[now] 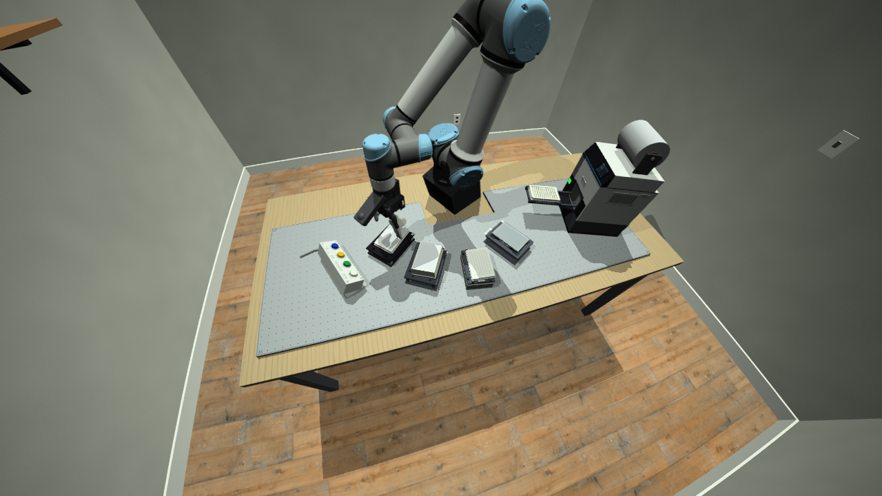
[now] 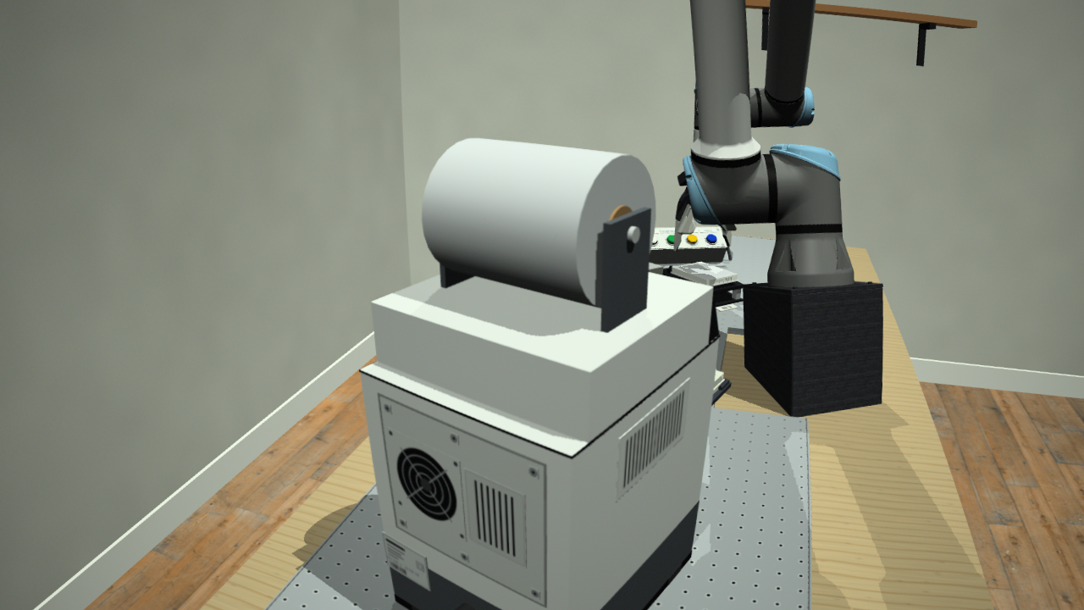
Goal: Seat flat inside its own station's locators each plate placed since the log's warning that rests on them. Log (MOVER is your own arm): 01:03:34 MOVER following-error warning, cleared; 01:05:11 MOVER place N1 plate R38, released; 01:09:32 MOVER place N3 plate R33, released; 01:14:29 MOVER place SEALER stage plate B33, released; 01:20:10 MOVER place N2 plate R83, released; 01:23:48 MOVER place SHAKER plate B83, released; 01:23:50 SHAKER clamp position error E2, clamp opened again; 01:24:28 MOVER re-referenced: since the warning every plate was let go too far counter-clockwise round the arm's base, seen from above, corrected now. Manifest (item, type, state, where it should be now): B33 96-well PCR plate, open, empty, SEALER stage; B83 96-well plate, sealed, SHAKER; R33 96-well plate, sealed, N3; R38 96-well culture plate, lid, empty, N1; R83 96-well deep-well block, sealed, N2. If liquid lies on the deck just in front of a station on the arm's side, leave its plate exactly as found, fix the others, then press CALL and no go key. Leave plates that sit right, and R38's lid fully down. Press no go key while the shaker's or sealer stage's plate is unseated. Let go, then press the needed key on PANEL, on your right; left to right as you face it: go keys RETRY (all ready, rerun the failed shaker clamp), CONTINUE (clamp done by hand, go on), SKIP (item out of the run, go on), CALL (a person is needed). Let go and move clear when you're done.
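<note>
One pincer (image 1: pixel 393 223) is all I have, and it hangs with its jaws spread wide and nothing between them, fingers pointing down just above the nearest plate (image 1: pixel 391 240), a pale sealed one on a black nest (image 1: pixel 383 253); whether a fingertip touches the plate I cannot tell. That plate looks skewed on its nest, its far corner riding higher than the rest. Just beyond it, away from my base (image 1: pixel 453 195), sits the button panel (image 1: pixel 342 266) with blue, yellow, green and white keys in a row. On the plate's other side, still close to my pincer, stands a tall sealed block (image 1: pixel 428 258) on its own dark nest, and next along from that a plate with a visible grid of wells (image 1: pixel 479 264), turned slightly in its holder. Farther off lies a dark-framed plate with a grey top (image 1: pixel 509 235). Well apart from my pincer, at the far end of the counter (image 1: pixel 295 364), the sealer (image 1: pixel 610 192) carries a big white roll (image 2: pixel 530 212), and an open well plate (image 1: pixel 543 193) rests on its stage out front. In the exterior view the sealer's body hides most of the nests, and only the panel keys and one plate edge show past it.
</note>
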{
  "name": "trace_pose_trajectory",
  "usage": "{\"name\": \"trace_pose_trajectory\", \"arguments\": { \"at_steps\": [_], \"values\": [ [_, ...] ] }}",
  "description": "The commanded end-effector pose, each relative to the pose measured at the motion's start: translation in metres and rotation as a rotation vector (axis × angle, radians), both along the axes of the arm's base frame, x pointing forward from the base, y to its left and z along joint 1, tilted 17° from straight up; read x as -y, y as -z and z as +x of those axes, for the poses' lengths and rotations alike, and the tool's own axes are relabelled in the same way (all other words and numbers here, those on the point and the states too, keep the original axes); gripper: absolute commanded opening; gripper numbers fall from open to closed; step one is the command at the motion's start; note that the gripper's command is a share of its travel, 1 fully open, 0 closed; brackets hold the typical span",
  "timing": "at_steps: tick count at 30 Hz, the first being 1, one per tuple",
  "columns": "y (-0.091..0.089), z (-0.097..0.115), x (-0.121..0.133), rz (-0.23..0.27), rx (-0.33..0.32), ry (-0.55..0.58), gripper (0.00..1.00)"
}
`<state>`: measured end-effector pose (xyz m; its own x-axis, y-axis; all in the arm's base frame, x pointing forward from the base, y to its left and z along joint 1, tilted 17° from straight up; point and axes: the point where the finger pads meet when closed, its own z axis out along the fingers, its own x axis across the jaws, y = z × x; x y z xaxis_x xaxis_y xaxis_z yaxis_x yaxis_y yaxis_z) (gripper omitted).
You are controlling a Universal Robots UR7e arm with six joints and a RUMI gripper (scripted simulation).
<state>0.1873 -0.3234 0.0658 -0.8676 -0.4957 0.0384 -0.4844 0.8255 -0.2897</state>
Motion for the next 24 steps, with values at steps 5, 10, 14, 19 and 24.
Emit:
{"name": "trace_pose_trajectory", "arguments": {
  "at_steps": [5, 10, 14, 19, 24],
  "values": [
    [0.0, 0.0, 0.0, 0.0, 0.0, 0.0, 0.82],
    [0.0, 0.0, 0.0, 0.0, 0.0, 0.0, 0.82],
    [0.0, 0.0, 0.0, 0.0, 0.0, 0.0, 0.82],
    [0.0, 0.0, 0.0, 0.0, 0.0, 0.0, 0.82],
    [-0.01, -0.001, -0.001, -0.005, 0.0, 0.0, 0.82]
  ]
}}
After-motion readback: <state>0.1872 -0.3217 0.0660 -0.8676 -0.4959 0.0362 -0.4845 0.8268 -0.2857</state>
